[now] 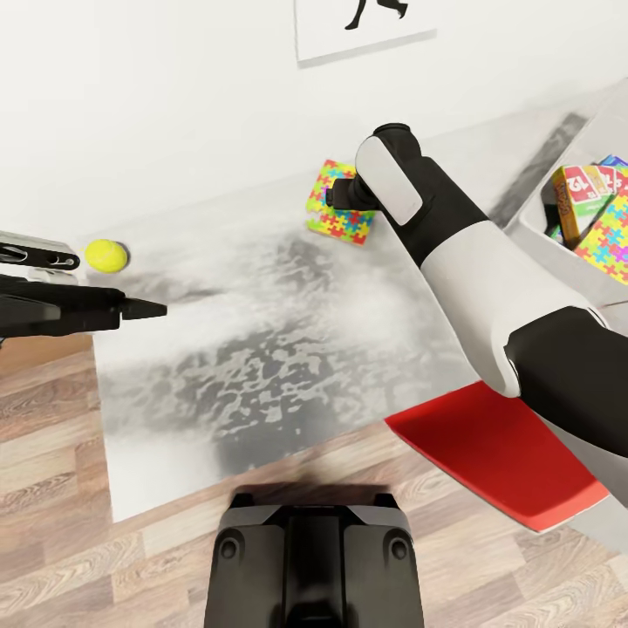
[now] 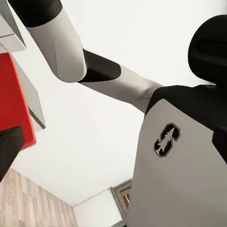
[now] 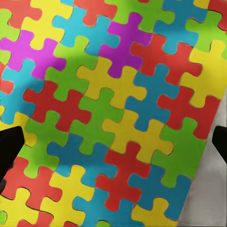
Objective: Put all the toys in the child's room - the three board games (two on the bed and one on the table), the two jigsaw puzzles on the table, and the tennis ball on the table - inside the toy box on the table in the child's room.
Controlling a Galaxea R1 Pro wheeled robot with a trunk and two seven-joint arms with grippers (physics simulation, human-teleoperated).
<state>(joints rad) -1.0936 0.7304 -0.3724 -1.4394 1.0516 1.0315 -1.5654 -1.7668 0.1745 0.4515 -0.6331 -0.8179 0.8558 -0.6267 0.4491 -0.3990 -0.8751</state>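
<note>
From the head camera, we are looking down over a pale grey table (image 1: 288,349) set against a white wall. Our right arm is reaching across it toward the far side, and the right gripper (image 1: 342,197) is hovering over a jigsaw puzzle (image 1: 327,218) that is lying flat near the far edge; the wrist is hiding the fingers here, so we cannot tell their spacing from this view. At the far right, the light grey toy box (image 1: 534,218) is sitting on the table, already holding a lettered board game (image 1: 583,194) standing on edge and a second jigsaw puzzle (image 1: 610,240) leaning beside it. A yellow-green tennis ball (image 1: 106,255) is resting at the table's far left. The left gripper (image 1: 131,307) is pointing right, just near of the ball and not touching it; whether it is open, we cannot tell. A red flat panel (image 1: 497,453) is showing under our right elbow.

From the left wrist camera, we are seeing the robot's own grey torso (image 2: 179,184) with its tree logo, and the red panel (image 2: 14,104) at one side.

From the right wrist camera, we are looking straight onto the jigsaw puzzle (image 3: 109,109), with the two dark fingertips (image 3: 9,144) spread wide at opposite edges, gripping nothing.
</note>
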